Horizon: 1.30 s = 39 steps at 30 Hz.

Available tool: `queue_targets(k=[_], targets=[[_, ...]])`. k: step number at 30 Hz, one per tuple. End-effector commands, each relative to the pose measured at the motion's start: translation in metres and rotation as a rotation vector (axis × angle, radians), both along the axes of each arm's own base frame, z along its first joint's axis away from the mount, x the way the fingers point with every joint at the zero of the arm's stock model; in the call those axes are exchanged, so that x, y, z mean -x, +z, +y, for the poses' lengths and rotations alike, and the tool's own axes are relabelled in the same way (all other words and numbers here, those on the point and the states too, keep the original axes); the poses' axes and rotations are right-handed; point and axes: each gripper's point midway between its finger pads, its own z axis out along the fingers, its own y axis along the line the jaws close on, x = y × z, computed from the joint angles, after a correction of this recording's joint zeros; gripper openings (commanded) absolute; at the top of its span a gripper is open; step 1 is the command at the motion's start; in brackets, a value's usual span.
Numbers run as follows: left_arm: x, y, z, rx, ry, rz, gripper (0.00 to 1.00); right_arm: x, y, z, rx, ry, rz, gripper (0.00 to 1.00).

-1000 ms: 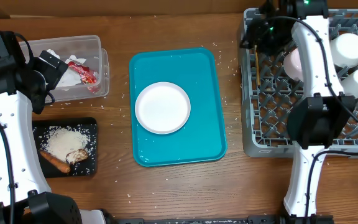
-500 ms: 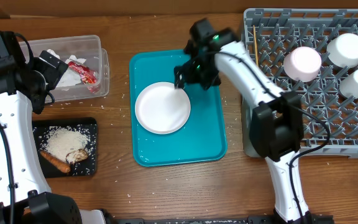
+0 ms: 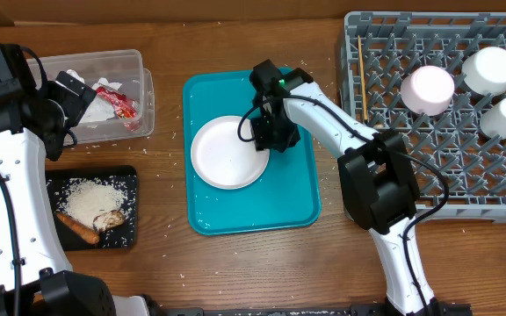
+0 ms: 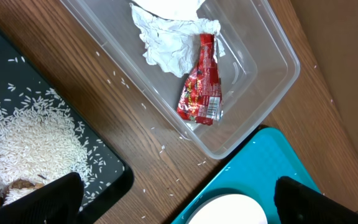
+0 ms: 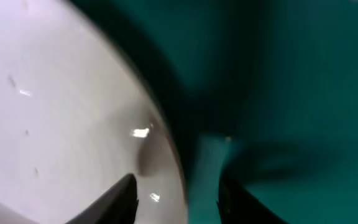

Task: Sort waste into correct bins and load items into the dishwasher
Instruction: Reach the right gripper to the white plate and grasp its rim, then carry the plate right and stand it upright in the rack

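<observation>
The white plate (image 3: 227, 154) lies on the teal tray (image 3: 279, 197). My right gripper (image 3: 269, 136) is open and low at the plate's right rim. In the right wrist view the rim of the plate (image 5: 61, 112) lies between the two fingers (image 5: 178, 199). My left gripper (image 3: 73, 101) is open and empty beside the clear tub (image 3: 139, 66), which holds crumpled napkins (image 4: 166, 43) and the red wrapper (image 4: 202, 84). The black tray (image 3: 130, 175) holds rice (image 3: 90, 200), a carrot piece (image 3: 79, 230) and a brown chunk (image 3: 108, 219).
The grey dish rack (image 3: 385, 175) at the right holds two upturned white bowls (image 3: 427, 89) (image 3: 490, 68), a small cup (image 3: 505, 114) and the wooden stick (image 3: 359, 66) at its left edge. Loose rice grains are scattered on the wooden table around the trays.
My right arm has swung from the dish rack's back left corner over to the teal tray and come down at the plate's right rim. The left arm has not moved.
</observation>
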Motion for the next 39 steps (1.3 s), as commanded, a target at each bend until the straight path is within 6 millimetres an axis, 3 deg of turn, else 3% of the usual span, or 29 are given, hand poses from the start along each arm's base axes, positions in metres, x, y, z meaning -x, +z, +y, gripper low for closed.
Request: queue_targets(k=[1, 3, 8, 9, 15, 17, 20, 24, 29, 33, 39], targets=[[-0.001, 0.012, 0.002, -0.014, 0.009, -0.03, 1.0, -0.002, 0.011, -0.002, 0.012, -0.024, -0.025, 0.16], [-0.001, 0.012, 0.002, -0.014, 0.009, -0.03, 1.0, -0.004, 0.016, -0.002, 0.009, -0.026, -0.03, 0.04], [-0.001, 0.012, 0.002, -0.014, 0.009, -0.03, 1.0, -0.024, 0.063, -0.01, 0.006, -0.055, -0.092, 0.04], [-0.001, 0.012, 0.002, -0.014, 0.009, -0.03, 1.0, -0.038, 0.087, -0.025, 0.038, -0.082, -0.151, 0.04], [-0.001, 0.012, 0.002, -0.014, 0.009, -0.03, 1.0, -0.088, 0.18, -0.114, 0.16, -0.252, -0.39, 0.04], [-0.001, 0.012, 0.002, -0.014, 0.009, -0.03, 1.0, -0.098, 0.2, -0.141, 0.172, -0.296, -0.436, 0.04], [-0.001, 0.012, 0.002, -0.014, 0.009, -0.03, 1.0, -0.112, 0.226, -0.199, 0.189, -0.414, -0.497, 0.04], [-0.001, 0.012, 0.002, -0.014, 0.009, -0.03, 1.0, -0.126, 0.237, -0.272, 0.216, -0.567, -0.544, 0.04], [-0.001, 0.012, 0.002, -0.014, 0.009, -0.03, 1.0, -0.133, 0.239, -0.34, 0.241, -0.698, -0.577, 0.04], [-0.001, 0.012, 0.002, -0.014, 0.009, -0.03, 1.0, -0.137, 0.24, -0.366, 0.25, -0.747, -0.6, 0.04], [-0.001, 0.012, 0.002, -0.014, 0.009, -0.03, 1.0, -0.137, 0.231, -0.385, 0.39, -0.737, -0.611, 0.04]])
